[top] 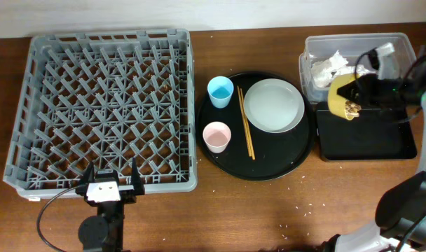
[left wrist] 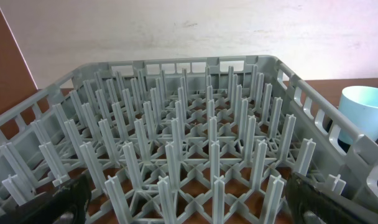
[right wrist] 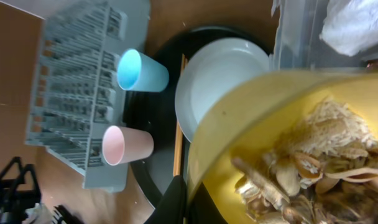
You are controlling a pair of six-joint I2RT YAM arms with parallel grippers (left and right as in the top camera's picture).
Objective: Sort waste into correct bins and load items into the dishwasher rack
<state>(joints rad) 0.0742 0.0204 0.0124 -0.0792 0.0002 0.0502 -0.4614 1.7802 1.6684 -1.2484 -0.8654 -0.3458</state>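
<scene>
Here my right claw point(top: 358, 89) pinches the yellow bowl point(top: 341, 96), tilted with food scraps point(right wrist: 313, 168) inside, where clear tub point(top: 402, 43) meets black tray point(top: 367, 136). My left claw point(top: 111, 176) hangs spread, empty, at the dishwasher rack point(top: 101, 105)

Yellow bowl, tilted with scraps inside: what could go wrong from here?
1. The yellow bowl hangs over the edge between clear tub and black tray; the scraps may spill into the tub with the napkins, or onto the table.
2. It seems held by its rim only, so it might slip while tipped.
</scene>
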